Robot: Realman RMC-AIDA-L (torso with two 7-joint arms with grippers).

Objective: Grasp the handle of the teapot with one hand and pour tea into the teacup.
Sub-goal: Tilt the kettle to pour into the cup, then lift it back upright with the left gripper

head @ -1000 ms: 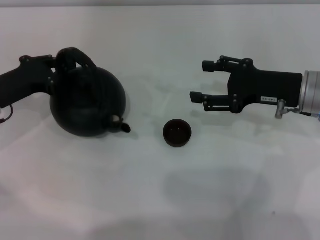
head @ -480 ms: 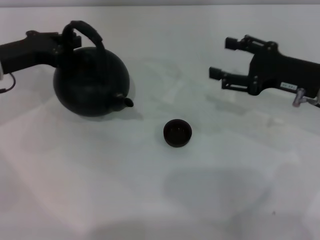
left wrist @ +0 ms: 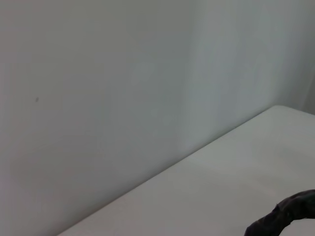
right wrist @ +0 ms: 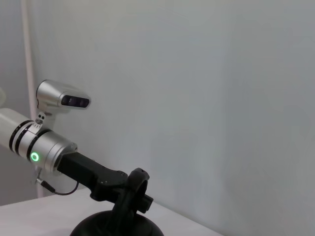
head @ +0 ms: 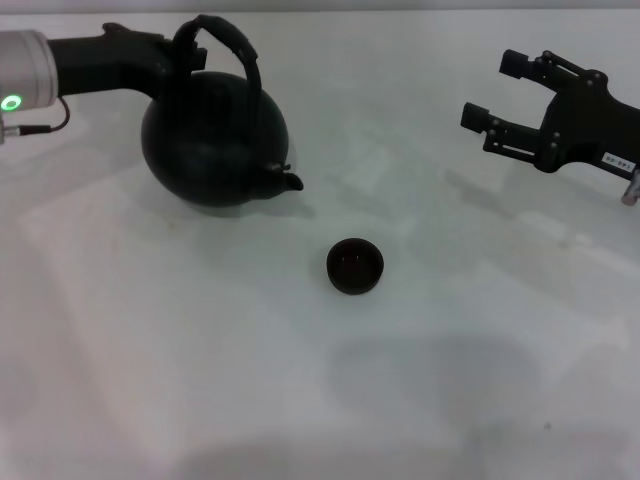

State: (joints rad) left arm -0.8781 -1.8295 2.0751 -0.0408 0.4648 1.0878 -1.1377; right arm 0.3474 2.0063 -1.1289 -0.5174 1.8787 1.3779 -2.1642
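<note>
Only an unreadable label on right hand [head: 494,90]; left hand [head: 172,62] grips handle [head: 226,42].

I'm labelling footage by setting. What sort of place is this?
Probably a robot test bench, not a home: a bare white table, plain wall, and only a teapot and teacup set out.

A plain white bench [head: 200,380] spans the workspace. A pale, unmarked wall [right wrist: 221,98] rises directly behind its far edge.

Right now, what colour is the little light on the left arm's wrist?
Green: a small glowing ring on the silver wrist cuff behind the left gripper, clearest in the right wrist view.
</note>
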